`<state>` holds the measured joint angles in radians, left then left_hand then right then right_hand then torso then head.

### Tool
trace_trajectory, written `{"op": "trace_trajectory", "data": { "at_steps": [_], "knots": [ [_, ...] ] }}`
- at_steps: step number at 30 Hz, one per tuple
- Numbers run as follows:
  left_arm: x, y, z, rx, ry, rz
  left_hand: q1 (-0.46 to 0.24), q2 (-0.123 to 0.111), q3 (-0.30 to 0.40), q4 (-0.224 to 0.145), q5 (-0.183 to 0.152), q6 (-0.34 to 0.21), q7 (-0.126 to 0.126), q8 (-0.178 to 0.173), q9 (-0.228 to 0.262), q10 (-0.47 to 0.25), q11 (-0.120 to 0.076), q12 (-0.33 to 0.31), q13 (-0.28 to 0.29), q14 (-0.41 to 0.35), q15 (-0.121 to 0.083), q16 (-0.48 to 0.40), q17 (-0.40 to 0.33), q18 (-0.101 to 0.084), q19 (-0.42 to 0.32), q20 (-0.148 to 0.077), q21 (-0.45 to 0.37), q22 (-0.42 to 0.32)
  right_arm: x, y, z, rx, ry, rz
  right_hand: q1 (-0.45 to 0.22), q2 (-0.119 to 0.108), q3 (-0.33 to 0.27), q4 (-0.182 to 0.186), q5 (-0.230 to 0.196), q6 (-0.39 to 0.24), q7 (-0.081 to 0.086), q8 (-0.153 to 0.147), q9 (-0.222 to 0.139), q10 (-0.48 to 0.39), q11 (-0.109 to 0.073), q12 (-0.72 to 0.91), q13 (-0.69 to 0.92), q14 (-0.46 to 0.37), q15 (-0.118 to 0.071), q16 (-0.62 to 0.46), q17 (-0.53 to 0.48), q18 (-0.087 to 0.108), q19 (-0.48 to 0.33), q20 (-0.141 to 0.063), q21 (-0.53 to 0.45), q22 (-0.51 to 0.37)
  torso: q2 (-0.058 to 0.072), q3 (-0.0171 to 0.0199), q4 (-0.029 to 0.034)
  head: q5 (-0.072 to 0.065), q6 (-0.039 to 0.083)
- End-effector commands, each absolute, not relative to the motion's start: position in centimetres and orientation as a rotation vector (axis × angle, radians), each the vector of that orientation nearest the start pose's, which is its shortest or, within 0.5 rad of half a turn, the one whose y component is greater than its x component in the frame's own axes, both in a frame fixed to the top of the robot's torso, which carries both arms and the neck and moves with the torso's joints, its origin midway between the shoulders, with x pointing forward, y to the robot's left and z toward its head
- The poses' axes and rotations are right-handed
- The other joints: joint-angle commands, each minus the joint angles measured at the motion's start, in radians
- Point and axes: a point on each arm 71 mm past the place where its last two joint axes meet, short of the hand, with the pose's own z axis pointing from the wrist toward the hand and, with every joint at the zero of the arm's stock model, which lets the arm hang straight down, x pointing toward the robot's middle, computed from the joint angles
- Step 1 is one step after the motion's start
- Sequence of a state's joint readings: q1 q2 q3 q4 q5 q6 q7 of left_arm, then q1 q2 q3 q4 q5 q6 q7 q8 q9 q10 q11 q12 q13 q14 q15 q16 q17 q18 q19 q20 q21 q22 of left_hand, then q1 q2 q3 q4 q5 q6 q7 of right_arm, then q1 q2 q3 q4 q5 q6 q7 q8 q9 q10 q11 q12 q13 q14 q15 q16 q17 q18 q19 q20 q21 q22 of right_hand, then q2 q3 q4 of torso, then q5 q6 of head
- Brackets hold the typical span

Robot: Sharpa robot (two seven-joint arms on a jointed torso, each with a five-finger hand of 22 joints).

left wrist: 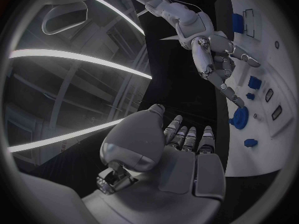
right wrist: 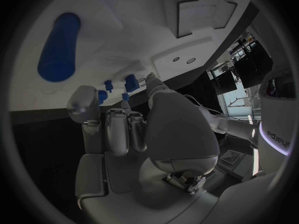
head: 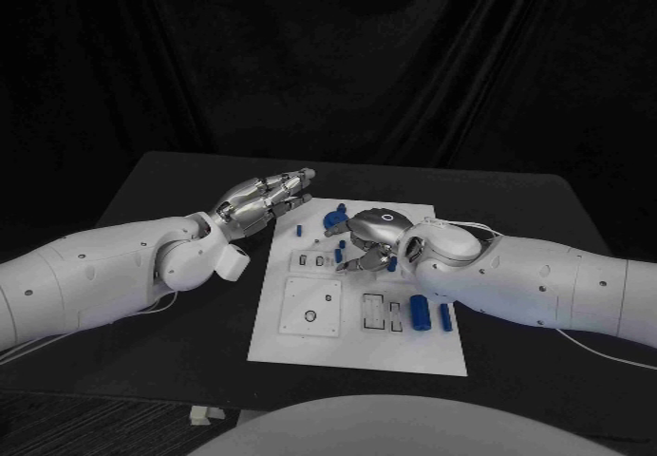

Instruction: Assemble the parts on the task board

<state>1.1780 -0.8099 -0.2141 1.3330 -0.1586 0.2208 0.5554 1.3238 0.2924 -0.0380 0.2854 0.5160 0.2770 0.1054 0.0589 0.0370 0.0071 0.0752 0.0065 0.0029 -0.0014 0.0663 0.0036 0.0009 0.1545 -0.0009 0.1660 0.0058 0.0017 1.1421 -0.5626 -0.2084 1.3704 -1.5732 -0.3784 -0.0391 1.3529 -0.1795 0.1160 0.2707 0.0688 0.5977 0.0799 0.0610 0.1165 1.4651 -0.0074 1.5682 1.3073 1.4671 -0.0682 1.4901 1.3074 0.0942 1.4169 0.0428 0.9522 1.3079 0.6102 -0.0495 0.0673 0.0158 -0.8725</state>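
The white task board (head: 359, 328) lies mid-table with blue parts on it. A blue gear-like part (head: 333, 218) (left wrist: 239, 117) sits near its far edge, and a small peg (head: 299, 230) stands close by. My right hand (head: 369, 237) (left wrist: 215, 59) hovers over the board's far middle, fingers bent down and apart; one fingertip reaches close to the gear, and nothing shows in its grasp. Small blue parts (right wrist: 131, 82) lie just beyond its fingers (right wrist: 124, 127). My left hand (head: 260, 201) (left wrist: 181, 149) is raised off the board's far left corner, fingers straight, holding nothing.
A thick blue cylinder (head: 419, 312) (right wrist: 59, 47) and a thin blue peg (head: 445, 318) lie at the board's near right. Raised white blocks with slots (head: 312, 307) occupy the board's near half. Black table (head: 164, 190) surrounds the board.
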Motion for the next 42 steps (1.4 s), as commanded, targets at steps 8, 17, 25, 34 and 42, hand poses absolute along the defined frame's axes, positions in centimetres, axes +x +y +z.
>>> {"op": "trace_trajectory", "data": {
  "at_steps": [8, 17, 25, 34, 42],
  "knots": [
    [47.3, 22.3, -24.4, -0.836, 1.680, -1.882, -0.004, -0.002, 0.007, 0.002, 0.004, -0.005, 0.003, 0.002, 0.001, 0.000, 0.006, -0.004, 0.000, 0.001, 0.006, -0.004, -0.001, 0.014, 0.001, 0.006, -0.006, -0.002, 45.8, -10.2, -21.8, -0.418, 1.430, 0.851, 0.005, 0.001, -0.006, 0.022, -0.008, 0.033, 0.004, 0.009, 0.001, 0.106, -0.004, 0.003, 0.263, 0.082, -0.006, -0.003, 0.168, 0.010, 0.002, -0.007, -0.002, 0.123, 0.000, -0.0001, 0.0014, 0.001, 0.002],
    [47.3, 23.1, -24.1, -0.867, 1.597, -1.832, 0.019, -0.026, 0.016, -0.040, -0.001, 0.006, 0.018, 0.007, 0.003, 0.003, 0.021, -0.003, 0.001, 0.001, 0.023, -0.004, -0.001, 0.021, 0.004, 0.028, -0.003, 0.001, 45.4, -13.8, -17.5, -0.436, 1.437, 0.802, -0.002, 0.017, -0.001, 0.019, -0.011, 0.078, 0.012, 0.020, 0.004, 0.106, 0.002, 0.003, 0.263, 0.077, -0.001, -0.018, 0.151, 0.013, -0.003, -0.004, -0.021, 0.119, -0.001, 0.0002, -0.0010, 0.000, 0.027],
    [47.3, 24.3, -22.5, -0.824, 1.580, -1.739, 0.030, -0.064, 0.023, -0.069, -0.013, 0.025, 0.036, 0.013, 0.004, 0.027, 0.041, 0.004, 0.008, 0.040, 0.055, 0.052, 0.020, 0.018, 0.035, 0.055, 0.019, 0.016, 45.1, -17.5, -16.3, -0.405, 1.473, 0.726, 0.010, 0.029, 0.006, 0.017, -0.012, 0.126, 0.015, 0.031, 0.007, 0.106, 0.006, 0.003, 0.263, 0.074, 0.002, -0.029, 0.139, 0.015, -0.007, 0.000, -0.038, 0.116, -0.004, 0.0033, -0.0019, -0.009, 0.044],
    [47.6, 23.9, -20.8, -0.637, 1.741, -1.587, 0.055, -0.085, 0.032, -0.092, -0.039, -0.043, 0.029, -0.009, -0.003, 0.059, 0.098, 0.010, 0.014, 0.098, 0.108, 0.145, 0.035, 0.009, 0.072, 0.100, 0.043, 0.028, 44.2, -19.8, -16.5, -0.425, 1.478, 0.677, 0.037, 0.057, 0.019, 0.004, 0.009, 0.180, 0.018, 0.052, 0.009, 0.106, 0.009, 0.003, 0.263, 0.074, 0.005, -0.032, 0.136, 0.015, -0.006, 0.003, -0.041, 0.116, -0.027, 0.0092, -0.0194, -0.002, 0.030],
    [47.6, 23.2, -20.5, -0.502, 1.922, -1.447, 0.061, -0.097, 0.028, -0.072, -0.075, -0.039, 0.015, -0.007, -0.002, 0.258, 0.164, 0.046, 0.062, 0.312, 0.167, 0.433, 0.071, -0.025, 0.194, 0.124, 0.121, 0.062, 44.0, -21.1, -18.2, -0.420, 1.551, 0.631, 0.037, 0.070, 0.019, 0.003, 0.009, 0.182, 0.015, 0.049, 0.004, 0.076, 0.006, -0.026, 0.231, 0.064, 0.003, -0.067, 0.101, 0.023, -0.019, 0.003, -0.092, 0.104, -0.037, 0.0179, -0.0450, 0.027, 0.026]
  ]
}}
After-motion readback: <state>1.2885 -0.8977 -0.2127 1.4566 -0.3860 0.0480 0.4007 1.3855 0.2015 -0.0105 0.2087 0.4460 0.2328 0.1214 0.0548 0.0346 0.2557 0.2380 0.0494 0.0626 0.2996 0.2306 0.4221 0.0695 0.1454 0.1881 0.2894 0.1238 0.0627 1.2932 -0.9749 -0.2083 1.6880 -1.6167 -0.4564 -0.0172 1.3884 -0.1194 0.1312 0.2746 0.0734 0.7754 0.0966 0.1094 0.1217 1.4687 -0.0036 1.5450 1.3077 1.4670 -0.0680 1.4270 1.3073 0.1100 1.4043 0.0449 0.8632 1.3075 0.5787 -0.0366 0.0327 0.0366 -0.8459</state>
